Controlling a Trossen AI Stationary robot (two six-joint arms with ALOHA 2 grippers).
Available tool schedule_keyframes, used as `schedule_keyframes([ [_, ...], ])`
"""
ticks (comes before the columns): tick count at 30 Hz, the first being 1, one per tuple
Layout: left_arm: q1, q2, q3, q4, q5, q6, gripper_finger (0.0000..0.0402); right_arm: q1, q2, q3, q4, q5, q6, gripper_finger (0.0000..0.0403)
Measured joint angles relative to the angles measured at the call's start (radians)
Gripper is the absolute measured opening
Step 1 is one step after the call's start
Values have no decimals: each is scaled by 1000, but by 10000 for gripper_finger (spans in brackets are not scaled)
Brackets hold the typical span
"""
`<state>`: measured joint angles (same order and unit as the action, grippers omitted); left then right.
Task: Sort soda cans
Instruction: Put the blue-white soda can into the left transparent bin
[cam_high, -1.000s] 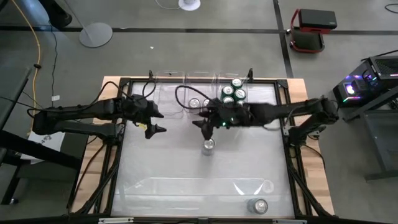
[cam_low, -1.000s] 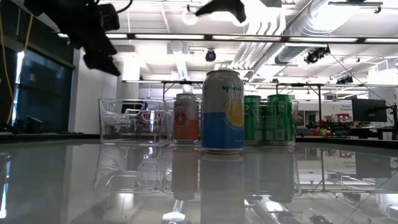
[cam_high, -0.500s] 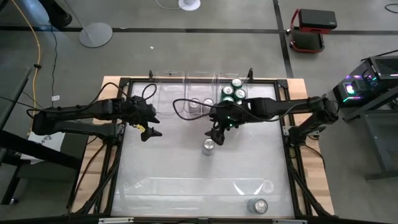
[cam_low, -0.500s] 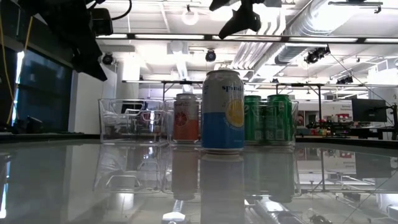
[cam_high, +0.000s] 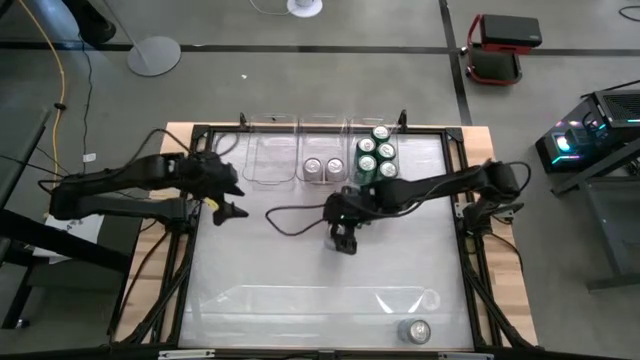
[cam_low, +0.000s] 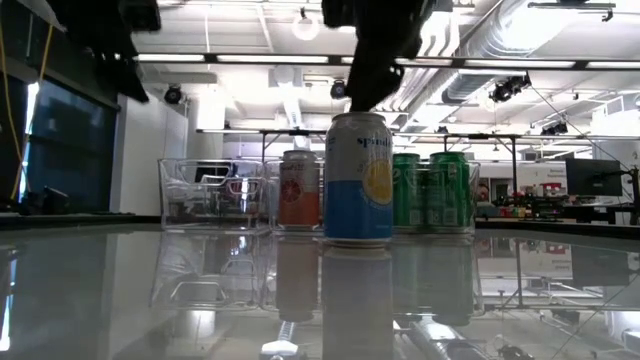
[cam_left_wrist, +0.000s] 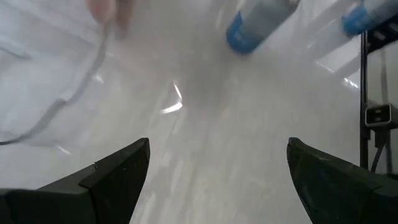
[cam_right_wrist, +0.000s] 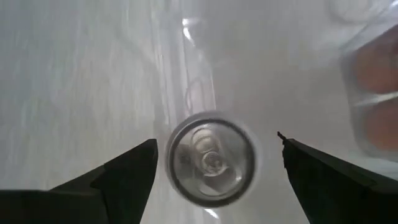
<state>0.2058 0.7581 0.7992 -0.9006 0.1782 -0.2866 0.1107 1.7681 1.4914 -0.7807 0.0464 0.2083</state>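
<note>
A blue-and-white soda can (cam_low: 358, 180) stands upright on the table's middle; its silver top (cam_right_wrist: 212, 158) shows in the right wrist view. My right gripper (cam_high: 345, 242) (cam_right_wrist: 217, 138) hangs just above it, tipped steeply down and open. One finger stands on either side of the can's top, with a gap at each side. My left gripper (cam_high: 231, 211) (cam_left_wrist: 217, 142) is open and empty over the table's left part. Several green soda cans (cam_high: 373, 153) stand in the far right clear bin. Two more cans (cam_high: 323, 166) stand in the middle bin.
Three clear bins stand in a row along the far edge, the left one (cam_high: 268, 160) without cans. Another can (cam_high: 413, 330) sits near the front right corner, next to a clear bin (cam_high: 330, 298) by the near edge. Black frame rails (cam_high: 190, 250) run along the table's sides.
My right gripper has come down and toward the near edge, tipping from nearly level to steeply downward, and now hangs right over the standing can. My left gripper has drawn back toward the table's left edge. The can has stayed where it was.
</note>
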Motion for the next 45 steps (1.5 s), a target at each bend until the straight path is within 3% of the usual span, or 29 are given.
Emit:
schedule_keyframes([
  [10,0,-144,77,-37,-141,-40,355,4,76,0,-4,-40,-62,333],
  [16,0,-190,77,-57,-152,-63,355,15,126,0,-1,-23,-111,331],
  [25,0,-240,154,-77,-154,-50,355,16,139,23,3,5,49,281],
  [29,0,-241,218,-74,-200,-11,355,-3,145,148,52,10,129,281],
  [33,0,-241,263,-73,-262,29,355,-87,159,369,104,44,219,281],
  [40,0,-241,284,-74,-341,57,355,-265,377,854,-20,104,392,281],
  [45,4,-240,284,-74,-430,72,355,-318,410,759,72,87,580,281],
])
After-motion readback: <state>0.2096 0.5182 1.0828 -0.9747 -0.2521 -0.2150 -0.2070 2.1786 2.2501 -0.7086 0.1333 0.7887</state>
